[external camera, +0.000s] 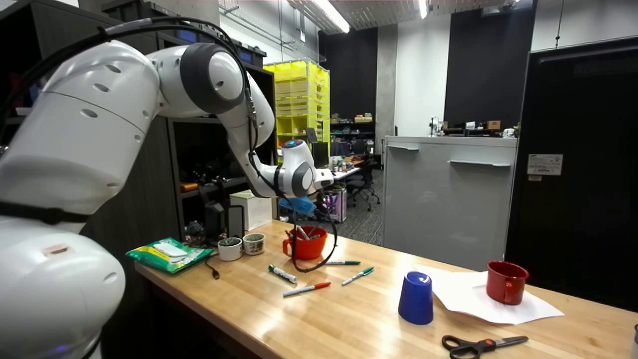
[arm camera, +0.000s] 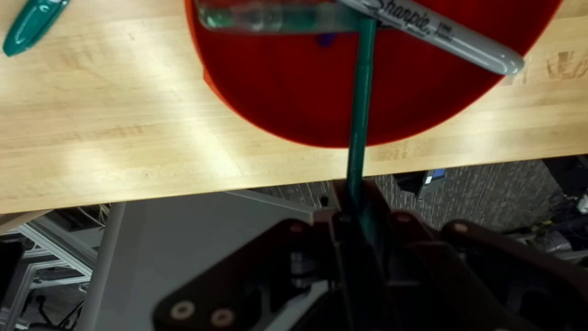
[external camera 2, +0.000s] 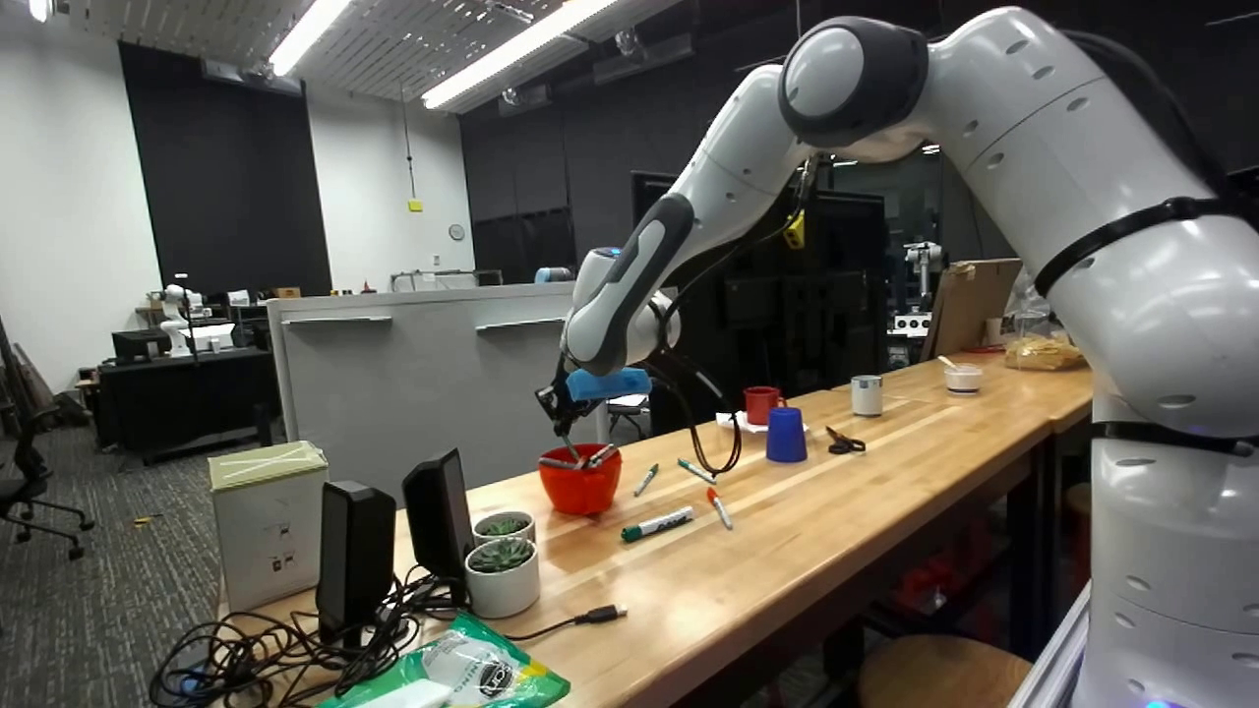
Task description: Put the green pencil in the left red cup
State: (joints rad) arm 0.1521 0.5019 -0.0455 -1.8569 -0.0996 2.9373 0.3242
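Observation:
The green pencil (arm camera: 362, 96) runs up from inside the bright orange-red cup to my gripper (arm camera: 357, 197). My gripper is shut on its upper part. Its lower end is inside the cup, where a grey marker covers it. The left red cup (arm camera: 220, 94) stands upright on the table and holds several markers. It shows in both exterior views (external camera: 308, 250) (external camera 2: 582, 490). In an exterior view my gripper (external camera 2: 561, 425) is just above the cup's rim, and the pencil (external camera 2: 570, 447) slants down into it. In an exterior view the cable and blue wrap hide the fingertips.
Several markers, such as the red-orange one (external camera: 306, 289), lie beside the cup. An upside-down blue cup (external camera: 416, 298), a darker red cup (external camera: 507, 282) on paper and scissors (external camera: 481, 345) are farther along. Potted plants (external camera 2: 503, 578) and speakers (external camera 2: 356, 560) stand near the table's end.

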